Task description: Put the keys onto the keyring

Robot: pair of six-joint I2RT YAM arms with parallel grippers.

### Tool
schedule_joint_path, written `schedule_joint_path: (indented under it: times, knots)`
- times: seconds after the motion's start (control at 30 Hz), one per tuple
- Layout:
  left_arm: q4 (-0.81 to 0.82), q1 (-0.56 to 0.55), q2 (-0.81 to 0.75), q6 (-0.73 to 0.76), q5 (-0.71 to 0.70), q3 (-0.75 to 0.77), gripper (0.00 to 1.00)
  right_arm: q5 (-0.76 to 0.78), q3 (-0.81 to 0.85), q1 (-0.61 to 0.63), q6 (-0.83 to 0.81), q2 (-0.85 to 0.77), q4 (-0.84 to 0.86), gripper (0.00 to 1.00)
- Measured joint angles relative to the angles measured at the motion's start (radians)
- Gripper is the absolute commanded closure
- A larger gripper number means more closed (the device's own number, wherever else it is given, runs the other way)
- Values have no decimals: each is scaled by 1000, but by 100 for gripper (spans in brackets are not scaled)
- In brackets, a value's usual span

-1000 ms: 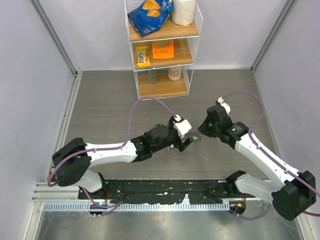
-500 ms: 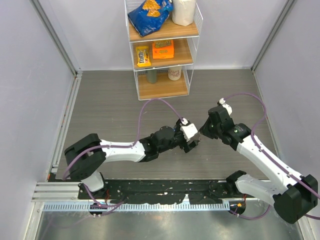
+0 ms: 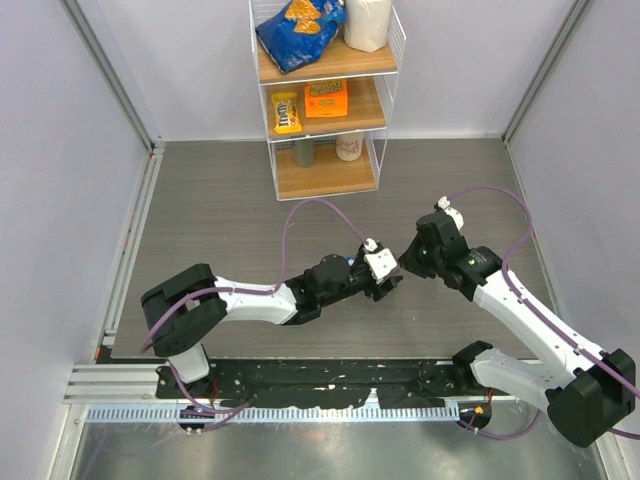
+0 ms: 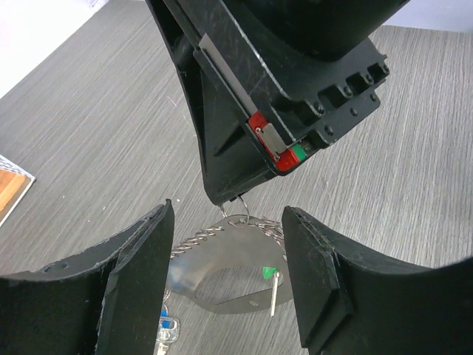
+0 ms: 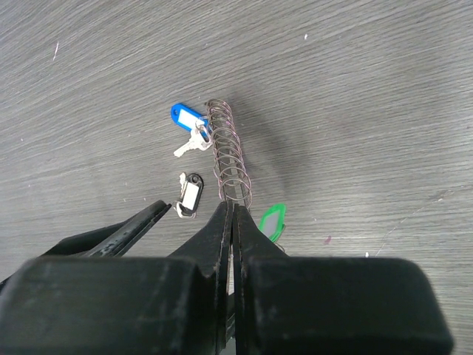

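Silvery spring-like keyring (image 5: pixel 228 151) in the right hand (image 5: pixel 230 214) tips

The place is a robotics lab test cell, not a lived-in room. A left arm (image 3: pixel 250 300) and a right arm (image 3: pixel 520 310), white and black, are bolted to a black rail (image 3: pixel 330 378) at 6 o'clock on a grey wood-grain table (image 3: pixel 220 210). Plain pale panels (image 3: pixel 60 150) in metal framing wall it in at 9, 12 and 3 o'clock. Purple cables (image 3: pixel 315 200) loop off the arms. At 12 o'clock a white wire shelf (image 3: pixel 325 175) holds staged props: a blue chip bag (image 3: pixel 298 30), a yellow candy packet (image 3: pixel 286 112) and an orange box (image 3: pixel 326 98). Small tagged keys (image 5: pixel 186 118) lie on the table.
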Motion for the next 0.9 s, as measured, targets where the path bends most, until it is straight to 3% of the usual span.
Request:
schedule_joint_path:
  times: [0.17,0.4,0.5,0.9]
  knots:
    - [12,0,26,7,0,0,38,-4,0,0,4,0,0,95]
    - [39,-2,48,19,-8,0,48,-14,0,0,10,0,5,94]
    - [56,-2,53,21,-14,0,57,-19,0,0,11,0,8,95]
    - [76,-4,72,31,-30,10,73,-35,0,0,13,-1,15,95]
